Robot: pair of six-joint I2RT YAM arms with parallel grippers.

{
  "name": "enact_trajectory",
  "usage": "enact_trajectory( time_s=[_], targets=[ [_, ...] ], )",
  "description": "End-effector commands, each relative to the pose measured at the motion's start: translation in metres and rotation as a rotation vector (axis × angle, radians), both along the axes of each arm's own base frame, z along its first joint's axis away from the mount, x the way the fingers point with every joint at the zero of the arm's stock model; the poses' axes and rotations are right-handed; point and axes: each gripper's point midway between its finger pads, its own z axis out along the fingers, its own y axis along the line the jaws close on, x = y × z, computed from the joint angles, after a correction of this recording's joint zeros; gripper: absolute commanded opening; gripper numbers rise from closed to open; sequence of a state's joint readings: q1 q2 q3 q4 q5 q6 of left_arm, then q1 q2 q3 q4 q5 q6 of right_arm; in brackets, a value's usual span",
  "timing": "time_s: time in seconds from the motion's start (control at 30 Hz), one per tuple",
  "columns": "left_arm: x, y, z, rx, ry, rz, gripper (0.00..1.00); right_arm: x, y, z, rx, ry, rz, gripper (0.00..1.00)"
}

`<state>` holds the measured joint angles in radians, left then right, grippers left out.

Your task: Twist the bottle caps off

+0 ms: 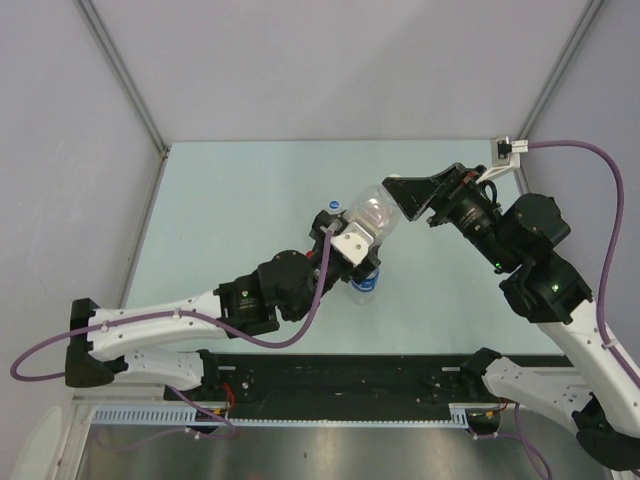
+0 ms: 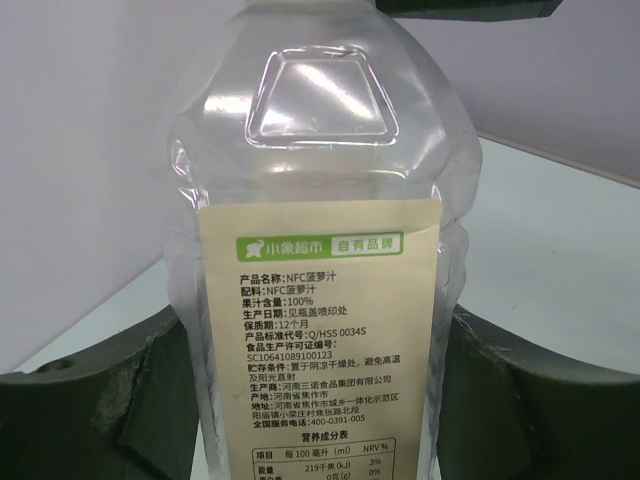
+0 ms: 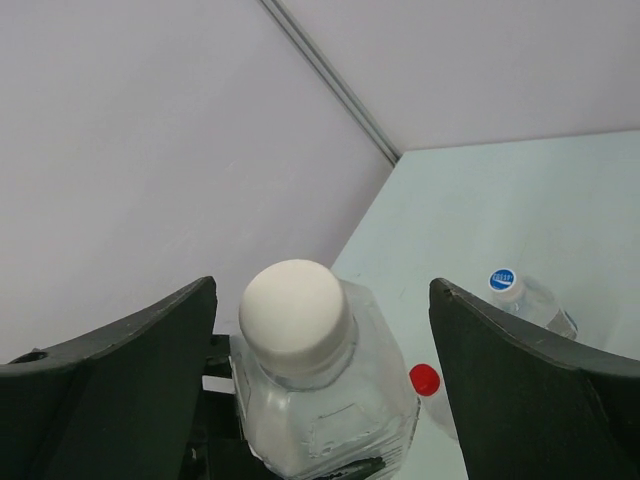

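The big bottle (image 2: 320, 140) has a pale yellow label (image 2: 320, 330) with Chinese print. At 12 o'clock on the label, a green strip (image 2: 320, 244) says 小象超市 自有品牌. The lines under it say NFC菠萝汁 two times, then 100%, then 12个月. Next come Q/HSS 0034S and the long number SC10641089100123. Lower down is the phone number 400-0391-005. At 6 o'clock, a small chart shows 219千焦(kJ), 3% and NRV%. In the right wrist view, a blue cap (image 3: 503, 281) at 3 o'clock has white marks too small to read.
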<state>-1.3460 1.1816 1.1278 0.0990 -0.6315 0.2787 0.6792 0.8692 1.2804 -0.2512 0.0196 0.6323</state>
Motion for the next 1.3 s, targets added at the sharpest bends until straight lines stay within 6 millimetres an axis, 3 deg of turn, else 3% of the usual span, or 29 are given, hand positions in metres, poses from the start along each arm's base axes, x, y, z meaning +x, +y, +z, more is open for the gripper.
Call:
enact_trajectory(
  time_s=[0.0, 0.33, 0.5, 0.6, 0.7, 0.73, 0.77, 0.87, 1.0, 1.1, 1.13, 1.27],
  targets=[
    [0.000, 0.006, 0.035, -0.076, -0.045, 0.021, 0.00, 0.001, -0.003, 0.007, 0.011, -0.020, -0.023, 0.88],
    [-0.001, 0.005, 0.034, -0.070, -0.048, 0.018, 0.00, 0.000, -0.001, 0.005, -0.001, -0.021, -0.018, 0.63],
    [-0.001, 0.003, 0.034, -0.064, -0.051, 0.016, 0.00, -0.001, 0.001, 0.002, -0.012, -0.016, -0.010, 0.58],
    [-0.002, 0.003, 0.035, -0.063, -0.050, 0.009, 0.00, -0.001, 0.001, 0.002, -0.017, -0.018, -0.010, 0.45],
    [-0.003, 0.002, 0.035, -0.064, -0.047, 0.001, 0.00, -0.002, 0.000, 0.001, -0.023, -0.020, -0.010, 0.26],
    [-0.004, 0.002, 0.036, -0.068, -0.046, -0.002, 0.00, -0.002, 0.000, 0.001, -0.026, -0.023, -0.009, 0.11],
    [-0.005, 0.002, 0.035, -0.066, -0.045, -0.007, 0.00, -0.002, 0.000, 0.000, -0.031, -0.020, -0.008, 0.03],
    [-0.011, 0.001, 0.039, -0.082, -0.036, -0.055, 0.00, -0.007, 0.002, -0.001, -0.055, -0.043, 0.013, 0.00],
    [-0.034, -0.005, 0.050, -0.124, -0.016, -0.206, 0.00, -0.023, 0.008, 0.005, -0.091, -0.116, 0.101, 0.00],
    [-0.067, -0.011, 0.061, -0.146, 0.008, -0.425, 0.00, -0.046, 0.020, 0.010, -0.134, -0.215, 0.238, 0.00],
    [-0.086, -0.016, 0.066, -0.157, 0.009, -0.542, 0.00, -0.052, 0.022, 0.012, -0.145, -0.244, 0.278, 0.00],
    [-0.132, -0.007, 0.072, -0.166, 0.053, -0.825, 0.00, -0.088, 0.032, 0.010, -0.205, -0.366, 0.470, 0.00]
  ],
)
